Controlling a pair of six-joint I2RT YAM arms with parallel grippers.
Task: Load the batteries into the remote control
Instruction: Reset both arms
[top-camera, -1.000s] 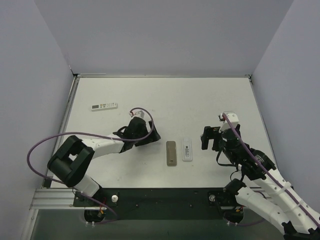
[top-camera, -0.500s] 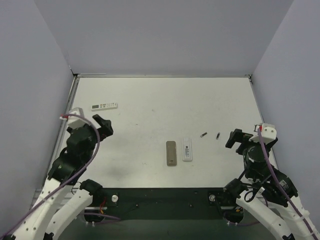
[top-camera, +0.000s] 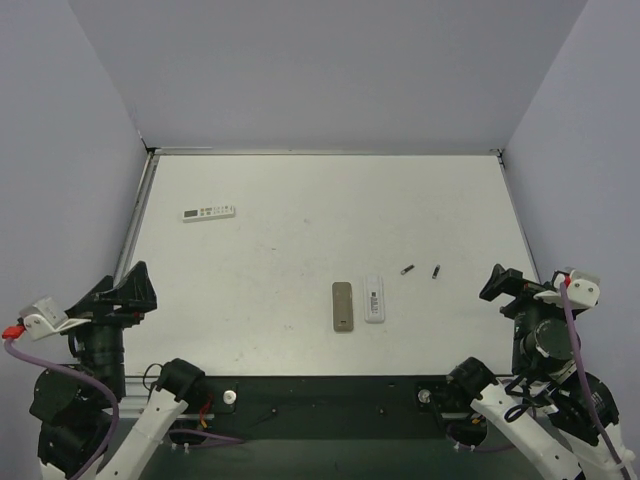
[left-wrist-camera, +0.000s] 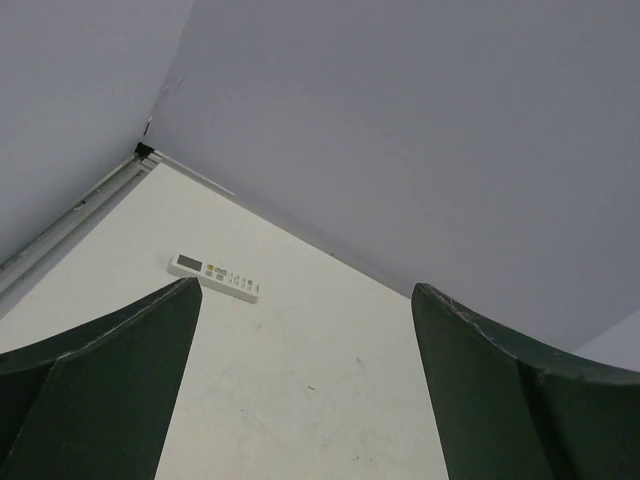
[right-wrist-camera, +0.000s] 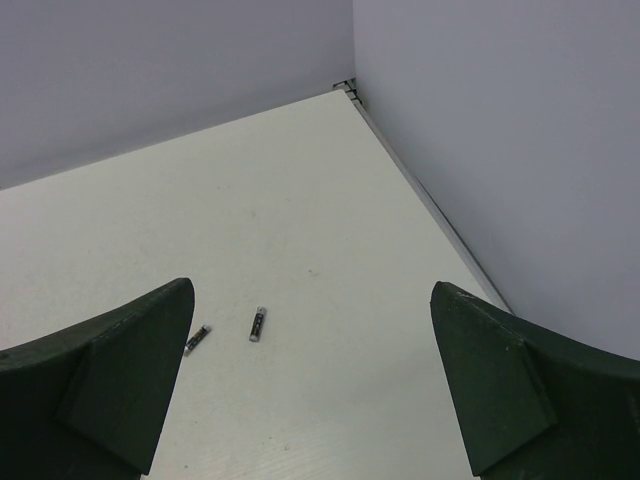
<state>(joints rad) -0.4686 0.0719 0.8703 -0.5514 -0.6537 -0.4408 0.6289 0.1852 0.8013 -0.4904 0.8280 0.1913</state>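
White remote (top-camera: 374, 298) not loaded yet; left gripper (top-camera: 128, 288) and right gripper (top-camera: 499, 282) gape empty; batteries (right-wrist-camera: 257, 324) just ahead of right gripper need grasping.

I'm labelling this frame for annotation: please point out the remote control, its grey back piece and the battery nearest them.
remote control (top-camera: 374, 298): top view, middle of its white face.
back piece (top-camera: 343, 306): top view, middle of the grey-beige slab.
battery (top-camera: 407, 269): top view, mid-length of the small cylinder.

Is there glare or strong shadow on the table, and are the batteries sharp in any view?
Top external view: soft even light, no glare on the table; the batteries are tiny specks, markings unreadable. Right wrist view: they look sharper, with only faint shadows. Left wrist view: the long white remote is in focus.
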